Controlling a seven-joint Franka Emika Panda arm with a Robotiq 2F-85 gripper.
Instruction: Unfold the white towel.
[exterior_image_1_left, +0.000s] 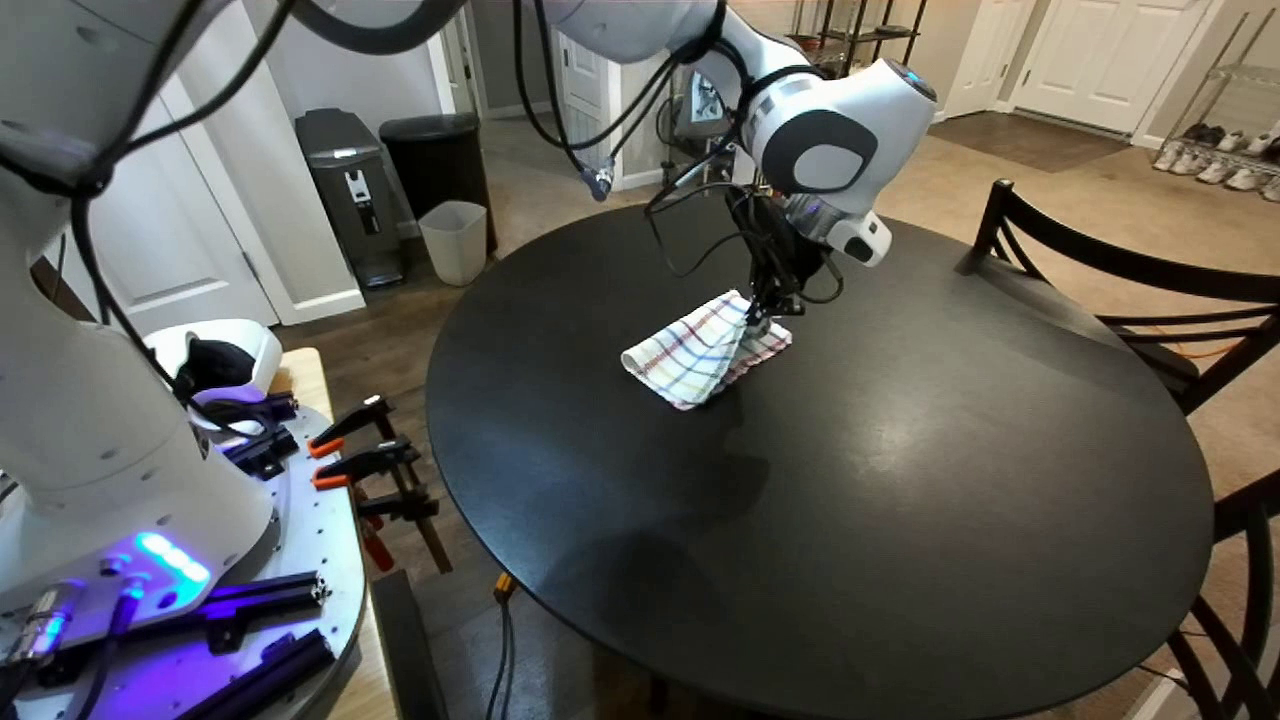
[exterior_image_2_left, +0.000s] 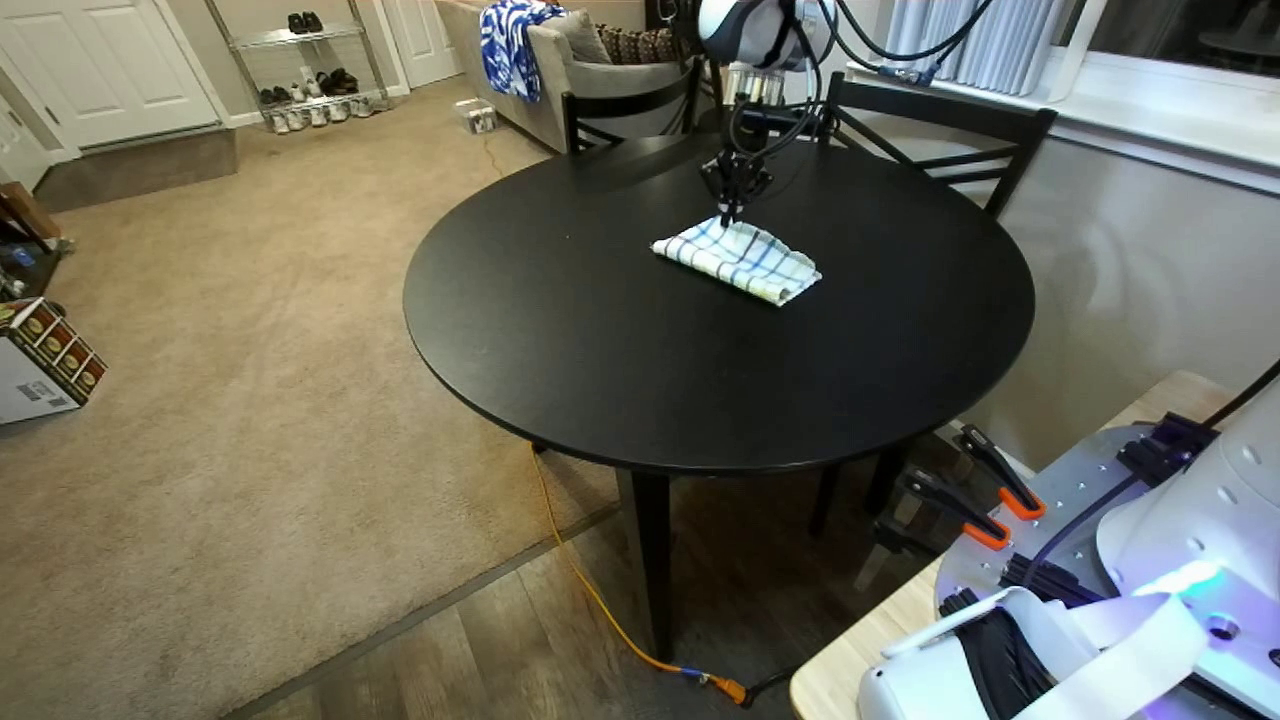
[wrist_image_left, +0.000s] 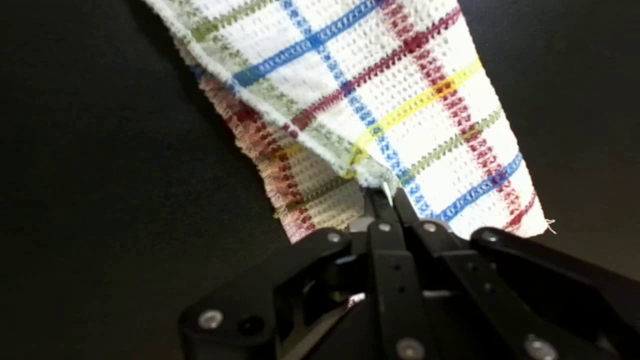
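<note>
The white towel with its coloured check stripes lies folded over itself on the round black table. It also shows in an exterior view and in the wrist view. In the wrist view, an upper layer crosses the towel with a lower layer showing along its left side. My gripper points down at the towel with its fingers close together, pinching a bit of the upper layer's edge. The gripper is at the towel in both exterior views. The towel's underside is hidden.
Black chairs stand at the table's edge. The robot's base plate with black and orange clamps sits beside the table. A white headset lies on the wooden stand near the base.
</note>
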